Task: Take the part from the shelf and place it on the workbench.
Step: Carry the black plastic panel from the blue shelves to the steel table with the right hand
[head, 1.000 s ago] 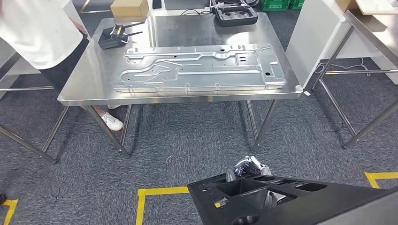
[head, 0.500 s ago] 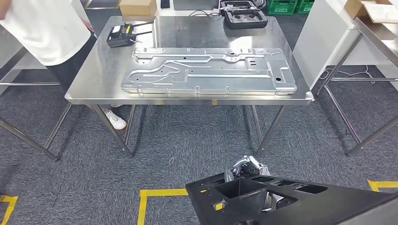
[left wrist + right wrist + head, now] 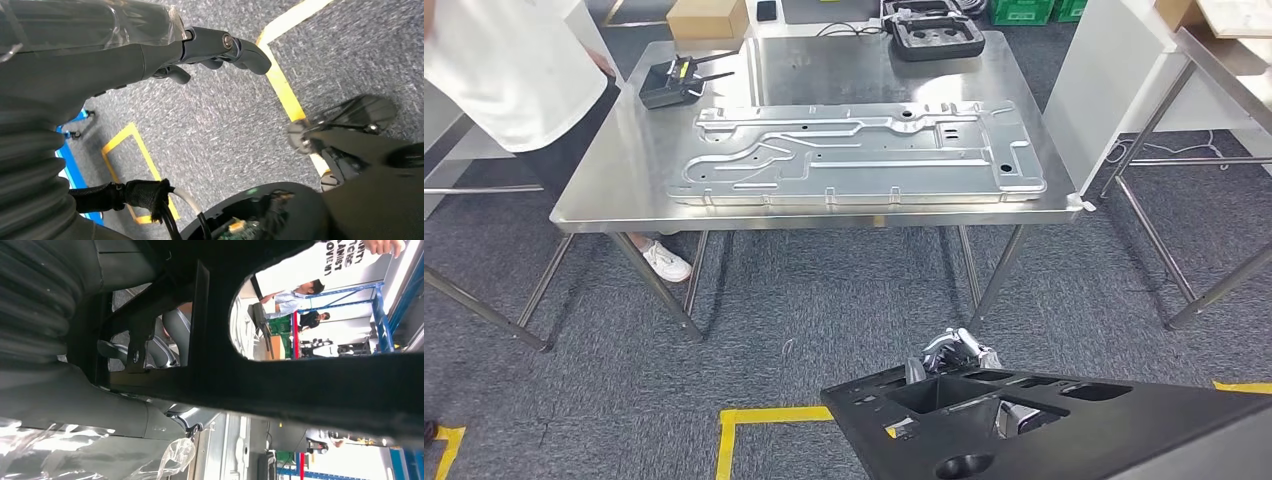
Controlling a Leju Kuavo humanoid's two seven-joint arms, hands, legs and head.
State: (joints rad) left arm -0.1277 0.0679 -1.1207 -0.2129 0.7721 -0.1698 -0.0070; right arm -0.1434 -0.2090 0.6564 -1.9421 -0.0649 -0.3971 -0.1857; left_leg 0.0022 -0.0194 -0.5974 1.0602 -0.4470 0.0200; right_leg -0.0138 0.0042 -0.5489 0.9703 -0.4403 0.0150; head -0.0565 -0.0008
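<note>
Ahead of the robot, a steel tabletop [image 3: 644, 180] is seen on grey carpet marked with yellow tape [image 3: 754, 425]; a large stamped metal panel [image 3: 854, 150] lies on it. Low in the head view, the black moulded part [image 3: 1044, 425], pierced with openings, is gripped by the right hand [image 3: 954, 352]. The left hand [image 3: 220, 47] hangs released, fingers apart, over the floor.
</note>
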